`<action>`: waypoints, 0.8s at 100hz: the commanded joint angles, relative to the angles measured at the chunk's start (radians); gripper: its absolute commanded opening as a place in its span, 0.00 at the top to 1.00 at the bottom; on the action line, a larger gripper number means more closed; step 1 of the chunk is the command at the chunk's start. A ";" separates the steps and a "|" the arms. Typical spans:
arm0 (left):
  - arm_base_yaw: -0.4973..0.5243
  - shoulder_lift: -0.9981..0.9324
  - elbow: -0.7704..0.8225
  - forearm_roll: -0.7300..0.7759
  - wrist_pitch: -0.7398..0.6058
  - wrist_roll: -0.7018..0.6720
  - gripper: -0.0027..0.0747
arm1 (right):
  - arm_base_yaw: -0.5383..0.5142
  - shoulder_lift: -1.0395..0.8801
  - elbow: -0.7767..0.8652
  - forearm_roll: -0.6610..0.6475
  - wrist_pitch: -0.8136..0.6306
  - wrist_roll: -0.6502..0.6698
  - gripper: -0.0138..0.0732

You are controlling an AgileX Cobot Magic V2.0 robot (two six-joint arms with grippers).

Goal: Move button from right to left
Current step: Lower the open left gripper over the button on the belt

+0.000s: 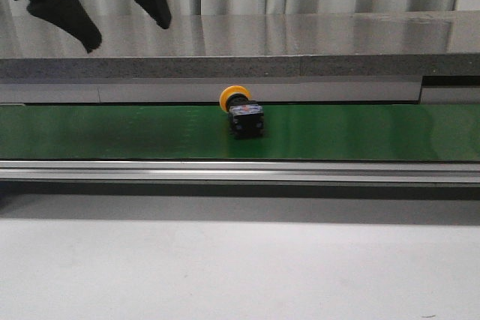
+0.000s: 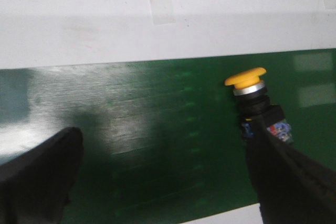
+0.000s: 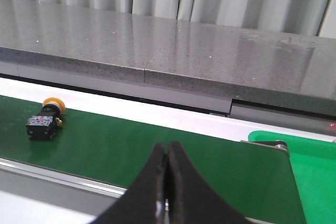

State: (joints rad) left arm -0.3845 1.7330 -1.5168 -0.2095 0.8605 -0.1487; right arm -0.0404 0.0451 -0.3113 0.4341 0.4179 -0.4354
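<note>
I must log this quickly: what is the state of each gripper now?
Left gripper: open, holding nothing; the small orange-capped black push-button lies on the green belt.
Right gripper: closed, fingers together, holding nothing.

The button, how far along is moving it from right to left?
Done: nothing yet; the button lies on its side on the green belt, around the middle of the front view; no claw holds it. In hand: the left claw hangs open above the belt, up and to the left of the button. The right claw is shut and empty. Left: grasping the button and carrying it left.
</note>
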 commanded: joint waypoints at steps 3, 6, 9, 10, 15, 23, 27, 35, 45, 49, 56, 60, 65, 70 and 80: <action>-0.048 0.001 -0.071 -0.004 0.007 -0.039 0.16 | 0.001 0.008 -0.025 0.018 -0.068 -0.008 0.92; -0.062 0.007 -0.078 0.010 0.015 -0.049 0.16 | 0.001 0.008 -0.025 0.018 -0.068 -0.008 0.92; -0.076 0.013 -0.084 0.034 0.017 -0.063 0.16 | 0.001 0.008 -0.025 0.018 -0.068 -0.008 0.92; -0.084 0.017 -0.088 0.041 0.016 -0.069 0.16 | 0.001 0.008 -0.025 0.018 -0.068 -0.008 0.92; -0.107 0.028 -0.098 0.107 0.031 -0.118 0.16 | 0.001 0.008 -0.025 0.018 -0.068 -0.008 0.92; -0.130 0.050 -0.116 0.184 0.062 -0.175 0.16 | 0.001 0.008 -0.025 0.018 -0.068 -0.008 0.92; -0.135 0.061 -0.124 0.182 0.075 -0.174 0.16 | 0.001 0.008 -0.025 0.018 -0.068 -0.008 0.92; -0.144 0.070 -0.126 0.163 0.077 -0.175 0.16 | 0.001 0.008 -0.025 0.018 -0.068 -0.008 0.92; -0.148 0.078 -0.126 0.161 0.077 -0.184 0.16 | 0.001 0.008 -0.025 0.018 -0.068 -0.008 0.92; -0.148 0.078 -0.126 0.163 0.077 -0.194 0.16 | 0.001 0.008 -0.025 0.018 -0.068 -0.008 0.92; -0.144 0.081 -0.126 0.165 0.077 -0.204 0.16 | 0.001 0.008 -0.025 0.018 -0.068 -0.008 0.92; -0.144 0.082 -0.126 0.156 0.077 -0.204 0.16 | 0.001 0.008 -0.025 0.018 -0.068 -0.008 0.92; -0.144 0.084 -0.126 0.155 0.077 -0.204 0.16 | 0.001 0.008 -0.025 0.018 -0.068 -0.008 0.92; -0.144 0.086 -0.126 0.154 0.075 -0.204 0.16 | 0.001 0.008 -0.025 0.018 -0.068 -0.008 0.92; -0.144 0.086 -0.126 0.151 0.075 -0.204 0.16 | 0.001 0.008 -0.025 0.018 -0.068 -0.008 0.92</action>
State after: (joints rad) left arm -0.5262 1.8635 -1.6112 -0.0462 0.9615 -0.3402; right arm -0.0404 0.0451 -0.3113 0.4341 0.4201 -0.4354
